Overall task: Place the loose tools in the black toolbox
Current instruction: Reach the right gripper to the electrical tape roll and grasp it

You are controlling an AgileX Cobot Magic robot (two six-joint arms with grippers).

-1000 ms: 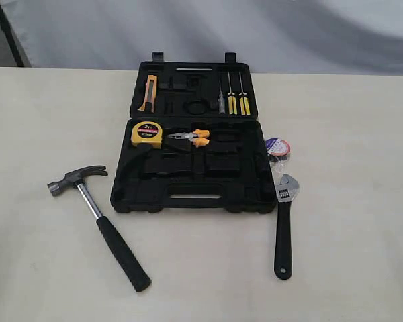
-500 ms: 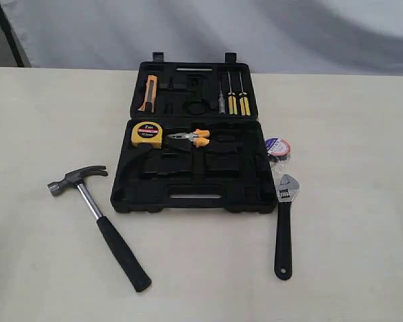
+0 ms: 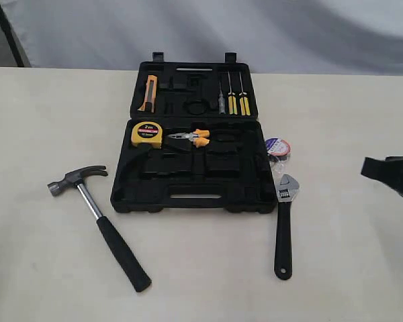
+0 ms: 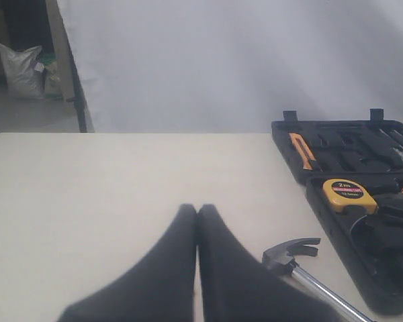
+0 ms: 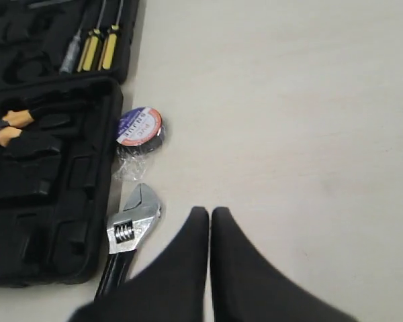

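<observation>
Only the left wrist view shows the left hand (image 4: 197,208), pressed closed.

The toolbox (image 3: 188,182) lies open on the table (image 3: 47,127). The hammer (image 3: 102,220) lies left of it, the wrench (image 3: 283,231) right of its front corner, and the tape roll (image 3: 277,146) just behind the wrench. A tape measure (image 3: 146,134) and pliers (image 3: 191,137) sit in its near half.

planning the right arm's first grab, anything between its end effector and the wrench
Nothing visible does: only bare table separates the right end effector from the wrench; the tape roll lies clear of that path.
</observation>
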